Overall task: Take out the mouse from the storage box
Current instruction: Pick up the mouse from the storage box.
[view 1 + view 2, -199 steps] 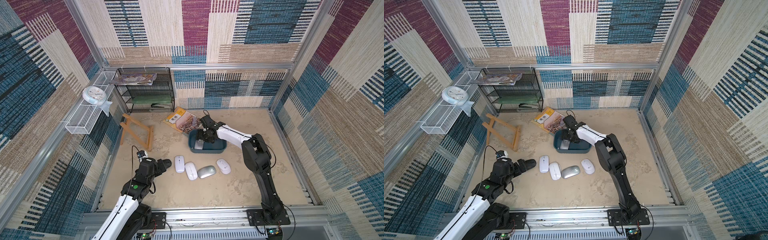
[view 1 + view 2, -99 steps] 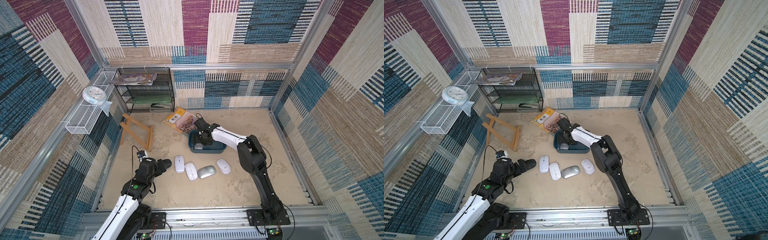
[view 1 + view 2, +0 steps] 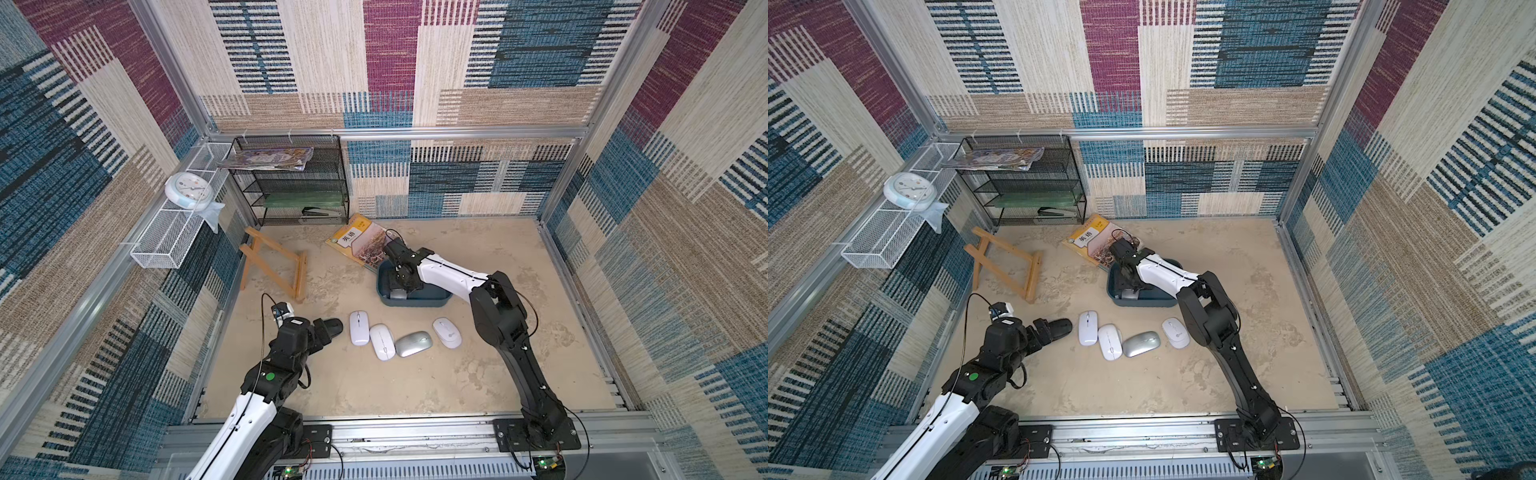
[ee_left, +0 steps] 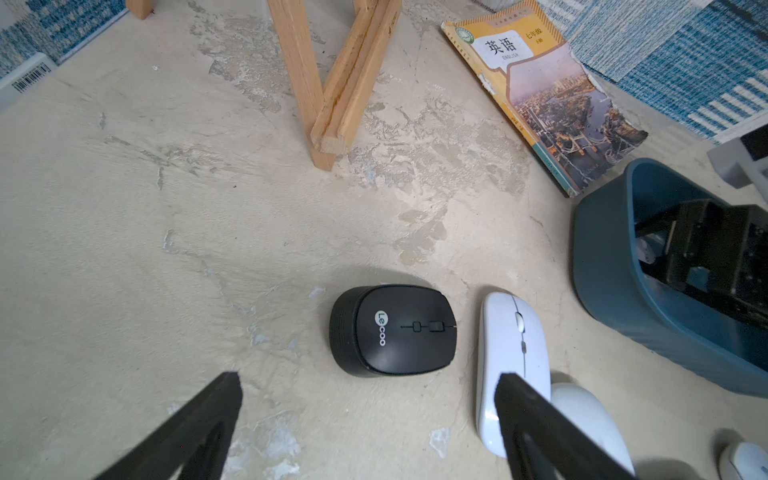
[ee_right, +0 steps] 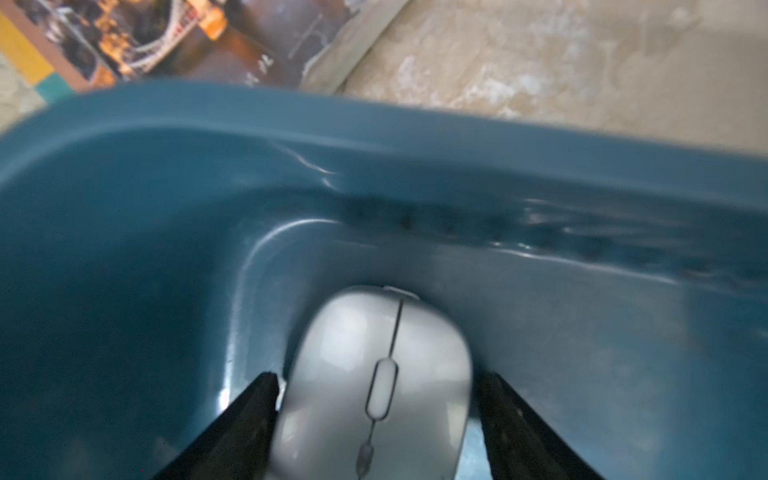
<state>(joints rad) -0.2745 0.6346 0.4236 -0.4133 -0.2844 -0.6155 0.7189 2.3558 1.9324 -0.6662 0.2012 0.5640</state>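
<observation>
The dark teal storage box point(image 3: 415, 303) point(image 3: 1144, 303) point(image 5: 415, 129) sits mid-floor in both top views. A grey mouse point(image 5: 374, 374) point(image 3: 397, 294) lies in its near left corner. My right gripper point(image 5: 376, 378) point(image 3: 401, 282) reaches down into the box and straddles this mouse. One finger touches its side and a thin gap shows at the other, so the gripper is open. My left gripper point(image 4: 369, 377) point(image 3: 322, 332) hovers open over the floor just left of a black mouse point(image 4: 395, 328) point(image 3: 334, 325), holding nothing.
Two white mice point(image 3: 359, 327) point(image 3: 382, 341), a silver one point(image 3: 413, 343) and another white one point(image 3: 446, 332) lie in a row in front of the box. A textbook point(image 3: 363, 243) touches the box's far corner. A wooden easel point(image 3: 274, 266), black rack point(image 3: 291, 183) and wire basket point(image 3: 166, 241) stand left.
My right gripper has shifted toward the box's left end and sunk over the grey mouse, its jaws narrowing. The left arm has not moved.
</observation>
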